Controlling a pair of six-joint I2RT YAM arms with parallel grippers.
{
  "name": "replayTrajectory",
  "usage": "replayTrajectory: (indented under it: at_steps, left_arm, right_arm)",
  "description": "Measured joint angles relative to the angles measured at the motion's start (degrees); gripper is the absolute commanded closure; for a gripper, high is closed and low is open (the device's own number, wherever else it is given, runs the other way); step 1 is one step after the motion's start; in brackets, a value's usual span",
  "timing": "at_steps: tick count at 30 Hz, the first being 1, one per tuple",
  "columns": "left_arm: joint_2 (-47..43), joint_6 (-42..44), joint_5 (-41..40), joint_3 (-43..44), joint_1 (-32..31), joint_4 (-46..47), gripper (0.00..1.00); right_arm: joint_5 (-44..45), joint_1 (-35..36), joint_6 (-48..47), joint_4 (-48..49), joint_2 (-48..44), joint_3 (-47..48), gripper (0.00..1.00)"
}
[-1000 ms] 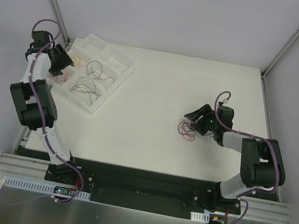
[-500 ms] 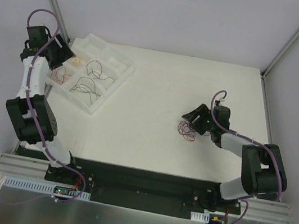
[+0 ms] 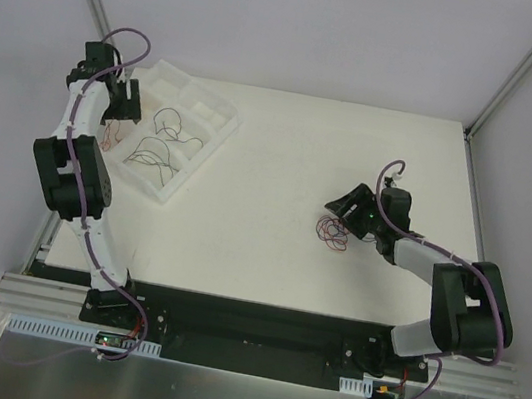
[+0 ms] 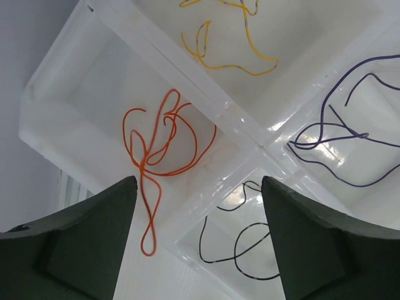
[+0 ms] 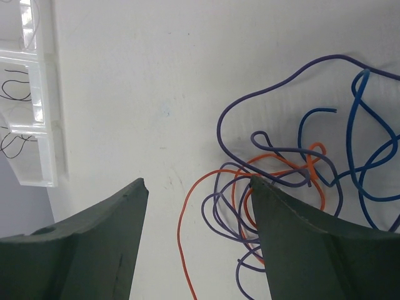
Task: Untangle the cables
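Two sets of jaws, both spread wide with nothing between them. My left gripper [image 4: 199,201] hovers above the white divided tray [image 4: 262,140], where an orange cable [image 4: 146,161], yellow cable [image 4: 237,67], purple cable [image 4: 349,133] and black cable [image 4: 237,232] lie in separate compartments. My right gripper [image 5: 199,187] hangs over the tangle of cables [image 5: 294,178] on the table [image 5: 125,75].

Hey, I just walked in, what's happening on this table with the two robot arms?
It's an untangling job, partly done. The left gripper hovers open and empty over a white divided tray, where orange wire, yellow wire, purple wire and black wire lie in separate compartments. The right gripper, also open and empty, hangs over a tangle of purple, orange and blue wires on the table.
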Motion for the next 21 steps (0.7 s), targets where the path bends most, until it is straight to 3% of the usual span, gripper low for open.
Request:
replayTrajectory:
  at_steps: [2, 7, 14, 18, 21]
  left_arm:
    - [-0.79, 1.66, -0.20, -2.14, -0.04, 1.95, 0.15]
    - [-9.31, 1.75, -1.07, -15.78, -0.02, 9.40, 0.20]
    - [-17.79, -3.80, -2.73, -16.59, -0.07, 15.72, 0.25]
    - [-22.97, -6.75, 3.28, -16.57, -1.14, 17.07, 0.28]
    - [-25.22, -8.04, 10.49, -16.63, -5.38, 18.10, 0.32]
  right_arm:
    - [-0.37, -0.17, 0.00, 0.07, 0.04, 0.00, 0.30]
    - [-2.14, -1.29, 0.24, 0.94, 1.09, 0.00, 0.30]
    - [-3.32, -2.03, 0.66, 1.99, 1.84, 0.00, 0.30]
    - [-3.30, -2.03, 0.66, 2.34, 1.84, -0.02, 0.31]
    - [-3.10, -2.03, 0.66, 2.38, 1.84, -0.02, 0.34]
